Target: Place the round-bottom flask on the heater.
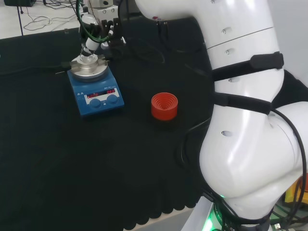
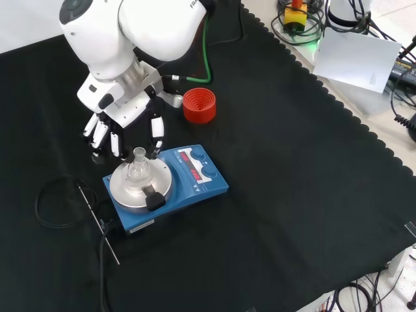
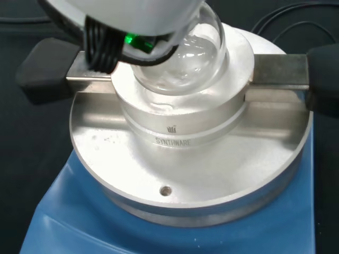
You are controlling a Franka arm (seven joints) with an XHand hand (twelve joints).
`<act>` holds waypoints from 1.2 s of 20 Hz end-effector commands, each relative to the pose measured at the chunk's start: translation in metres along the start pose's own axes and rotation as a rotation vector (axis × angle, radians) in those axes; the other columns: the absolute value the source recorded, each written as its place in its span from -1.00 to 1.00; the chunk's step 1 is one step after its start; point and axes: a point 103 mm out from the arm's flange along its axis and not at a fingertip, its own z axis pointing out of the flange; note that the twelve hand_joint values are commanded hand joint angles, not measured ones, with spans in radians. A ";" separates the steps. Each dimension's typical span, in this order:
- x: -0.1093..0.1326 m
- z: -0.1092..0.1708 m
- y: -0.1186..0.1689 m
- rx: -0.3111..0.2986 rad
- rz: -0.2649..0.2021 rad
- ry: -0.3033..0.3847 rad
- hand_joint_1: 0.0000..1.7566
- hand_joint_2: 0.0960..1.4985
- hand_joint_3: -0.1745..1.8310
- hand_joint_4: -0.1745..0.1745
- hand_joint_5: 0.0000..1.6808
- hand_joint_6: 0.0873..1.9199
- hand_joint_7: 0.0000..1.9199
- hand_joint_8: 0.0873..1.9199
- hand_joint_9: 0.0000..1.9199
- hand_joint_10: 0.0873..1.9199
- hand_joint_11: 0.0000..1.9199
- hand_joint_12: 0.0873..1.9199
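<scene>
The clear round-bottom flask (image 2: 138,170) sits upright in the silver block (image 3: 180,132) on top of the blue heater (image 2: 201,179). In the head view the flask (image 1: 88,58) stands on the heater (image 1: 96,94) at the far left of the cloth. The wrist view shows the flask's bulb (image 3: 185,58) resting in the block's well. The hand (image 2: 123,114) hangs just above and behind the flask's neck, fingers pointing down, straight and spread, with no finger seen closed on the glass. A blurred part of the hand (image 3: 132,21) shows in the wrist view; in the head view the hand (image 1: 96,29) is over the heater.
A red ribbed stand (image 1: 164,106) lies bare on the cloth right of the heater in the head view; in the front view the stand (image 2: 199,106) is behind the heater. A thin rod (image 2: 97,221) and a black cable (image 2: 52,201) lie left of the heater.
</scene>
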 end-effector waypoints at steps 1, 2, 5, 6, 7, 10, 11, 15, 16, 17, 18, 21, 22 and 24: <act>0.001 0.002 0.004 -0.005 -0.012 0.034 0.23 -0.17 -0.09 1.00 0.34 -0.04 -0.59 -0.30 -0.35 -0.40 -0.63 0.37; 0.001 0.002 0.004 -0.008 -0.014 0.039 0.22 -0.10 -0.17 1.00 0.32 -0.06 -0.61 -0.29 -0.37 -0.39 -0.63 0.38; 0.000 0.002 0.003 -0.013 -0.019 0.046 0.16 0.00 -0.36 0.56 0.23 -0.11 -0.66 -0.27 -0.41 -0.36 -0.65 0.38; -0.001 0.002 0.002 -0.013 -0.021 0.047 0.12 -0.06 -0.33 0.15 0.16 -0.13 -0.67 -0.27 -0.42 -0.35 -0.66 0.38; -0.001 0.002 0.001 -0.016 -0.023 0.046 0.09 -0.12 -0.28 -0.11 0.11 -0.13 -0.68 -0.27 -0.43 -0.34 -0.67 0.38; -0.001 0.000 -0.001 -0.014 -0.026 0.036 0.06 -0.22 -0.22 -0.37 -0.01 -0.14 -0.71 -0.27 -0.46 -0.33 -0.69 0.39; -0.001 0.000 -0.001 -0.012 -0.026 0.034 0.06 -0.23 -0.21 -0.39 -0.03 -0.14 -0.72 -0.27 -0.47 -0.33 -0.70 0.40; -0.001 -0.002 -0.006 -0.015 -0.034 0.025 0.06 -0.27 -0.19 -0.38 -0.15 -0.13 -0.75 -0.27 -0.50 -0.32 -0.73 0.41; -0.002 -0.004 -0.007 -0.021 -0.034 0.027 0.06 -0.28 -0.19 -0.38 -0.20 -0.13 -0.77 -0.27 -0.51 -0.32 -0.74 0.41; -0.002 -0.005 -0.009 -0.027 -0.033 0.028 0.05 -0.28 -0.19 -0.37 -0.25 -0.14 -0.78 -0.27 -0.52 -0.31 -0.75 0.41; -0.002 -0.008 -0.012 -0.032 -0.030 0.026 0.05 -0.29 -0.19 -0.37 -0.31 -0.15 -0.78 -0.27 -0.53 -0.31 -0.76 0.41; -0.006 -0.018 -0.022 -0.046 -0.013 0.024 0.03 -0.30 -0.20 -0.37 -0.39 -0.17 -0.80 -0.28 -0.54 -0.31 -0.78 0.41; -0.007 -0.021 -0.026 -0.052 -0.006 0.022 0.03 -0.30 -0.20 -0.37 -0.40 -0.18 -0.80 -0.28 -0.54 -0.31 -0.78 0.42; -0.009 -0.028 -0.036 -0.062 0.008 0.018 0.02 -0.30 -0.20 -0.37 -0.42 -0.18 -0.81 -0.28 -0.54 -0.31 -0.79 0.42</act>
